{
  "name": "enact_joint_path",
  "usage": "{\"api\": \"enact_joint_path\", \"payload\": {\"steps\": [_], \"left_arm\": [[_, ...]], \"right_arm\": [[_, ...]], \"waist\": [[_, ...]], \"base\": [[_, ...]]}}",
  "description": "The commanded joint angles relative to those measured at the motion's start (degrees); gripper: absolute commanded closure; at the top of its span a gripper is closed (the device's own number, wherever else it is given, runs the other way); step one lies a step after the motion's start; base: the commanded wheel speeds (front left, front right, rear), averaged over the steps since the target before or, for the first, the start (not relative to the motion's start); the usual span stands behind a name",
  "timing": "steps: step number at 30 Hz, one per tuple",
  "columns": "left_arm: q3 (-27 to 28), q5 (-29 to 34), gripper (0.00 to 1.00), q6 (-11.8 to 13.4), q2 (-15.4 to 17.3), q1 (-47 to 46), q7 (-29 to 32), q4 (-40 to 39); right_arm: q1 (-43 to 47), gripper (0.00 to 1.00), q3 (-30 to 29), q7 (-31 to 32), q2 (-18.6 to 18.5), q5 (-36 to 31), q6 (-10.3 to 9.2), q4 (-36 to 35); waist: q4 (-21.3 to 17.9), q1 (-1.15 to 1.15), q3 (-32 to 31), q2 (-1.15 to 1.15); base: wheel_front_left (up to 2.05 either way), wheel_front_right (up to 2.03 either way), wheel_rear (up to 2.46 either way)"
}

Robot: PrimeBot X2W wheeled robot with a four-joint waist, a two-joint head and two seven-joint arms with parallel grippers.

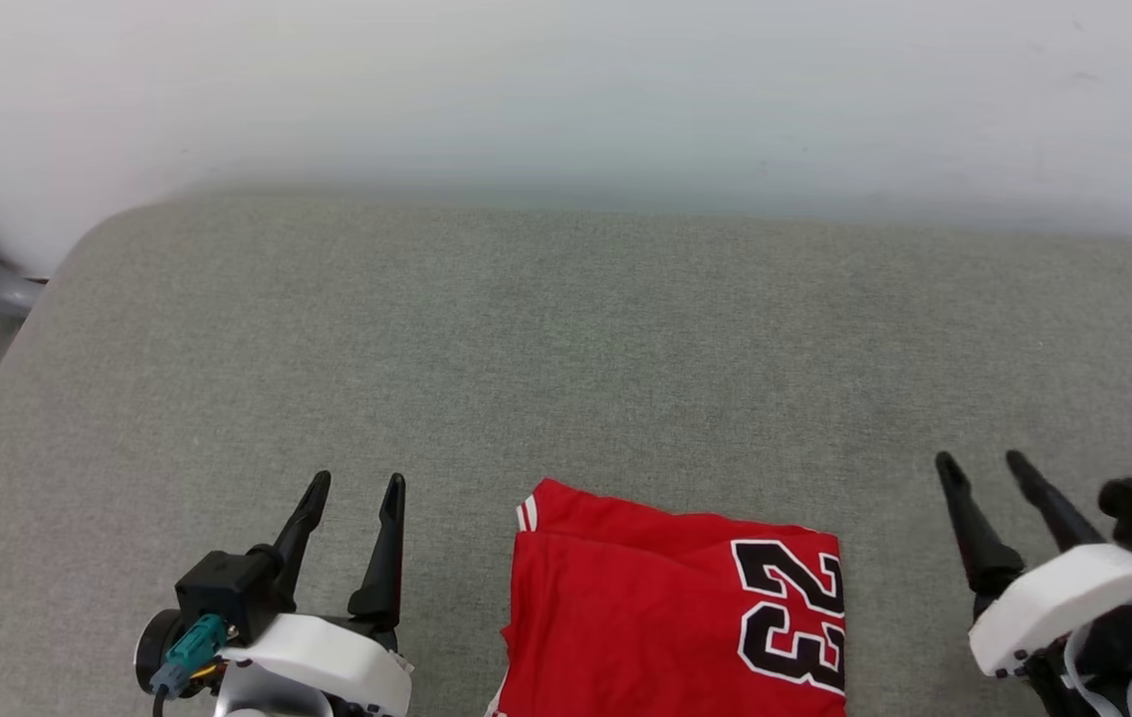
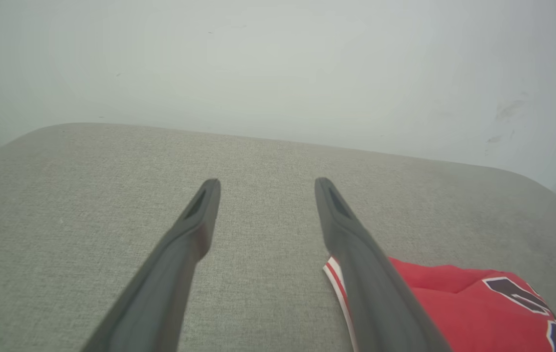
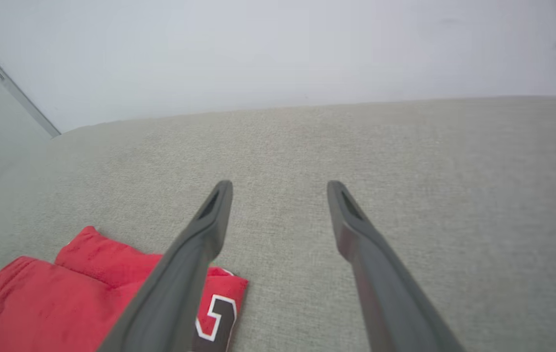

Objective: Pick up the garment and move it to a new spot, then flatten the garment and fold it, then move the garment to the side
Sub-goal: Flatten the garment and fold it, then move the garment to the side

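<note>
garment (image 1: 625, 607): lying folded on grey padded surface (image 1: 566, 349), between both grippers, touching neither; near edge and digits getting cut off by the frame | left gripper (image 1: 357, 482): standing wide, holding nothing | right gripper (image 1: 980, 459): standing wide, holding nothing

The garment (image 1: 645, 607) lies folded into a compact, roughly rectangular red packet on the grey padded surface (image 1: 566, 349), on the side nearest the robot and about midway across. Black numerals (image 1: 792, 612) outlined in white mark its right part. Striped trim (image 1: 526, 514) in red and white shows at the far left corner, where one layer overlaps another. Its near end is cut off by the bottom of the head view.
</note>
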Motion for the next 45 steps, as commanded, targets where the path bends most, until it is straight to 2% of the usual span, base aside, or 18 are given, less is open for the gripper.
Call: {"api": "enact_joint_path", "payload": {"steps": [1, 6, 11, 18, 26, 35, 40, 45], "left_arm": [[0.27, -0.11, 0.00, 0.24, 0.24, 0.56, -0.37, -0.02], [0.91, 1.03, 0.00, 1.47, 0.98, 1.50, -0.38, 0.07], [1.28, 2.27, 0.00, 2.50, 1.57, 3.19, -0.39, -0.14], [1.73, 3.22, 0.00, 3.55, 1.68, 5.67, -0.40, -1.11], [1.71, 3.80, 0.00, 3.40, 1.60, 5.42, -0.41, -1.39], [2.28, 4.71, 0.00, 2.53, 0.90, 3.47, -0.41, -2.04], [2.85, 5.18, 0.00, 1.41, -0.36, 2.17, -0.40, -2.08], [2.96, 5.87, 0.00, -0.02, -1.61, 0.53, -0.41, -1.90]], "right_arm": [[1.21, 0.00, -1.05, -0.99, 0.74, -1.99, -0.01, -1.36], [5.69, 0.00, -5.16, -6.20, 3.02, -11.46, -0.02, -8.07], [10.29, 0.00, -5.35, -8.48, 4.94, -15.77, -0.02, -12.72], [15.26, 0.00, -4.83, -6.81, 6.62, -17.75, -0.02, -17.52], [17.17, 0.00, -5.92, -3.80, 7.13, -16.74, -0.03, -20.23], [16.56, 0.00, -14.68, 7.72, 7.17, -5.94, -0.02, -11.80], [15.17, 0.00, -12.92, 16.26, 6.91, 2.70, -0.02, -7.07], [11.94, 0.00, -7.96, 19.62, 6.34, 10.75, -0.02, -2.80]], "waist": [[-0.82, 0.00, -0.67, 0.00], [-2.20, 0.00, -1.86, 0.00], [-3.12, 0.00, -3.37, 0.00], [-3.18, 0.00, -4.59, 0.00], [-2.75, 0.00, -5.01, 0.00], [-0.70, 0.00, -3.31, 0.00], [1.42, 0.00, -1.18, 0.00], [3.70, 0.00, 1.52, 0.00]], "base": [[0.00, 0.00, 0.00], [0.00, 0.00, 0.00], [0.00, 0.00, 0.00], [0.00, 0.00, 0.00], [0.00, 0.00, 0.00], [0.00, 0.00, 0.00], [0.00, 0.00, 0.00], [0.00, 0.00, 0.00]]}}
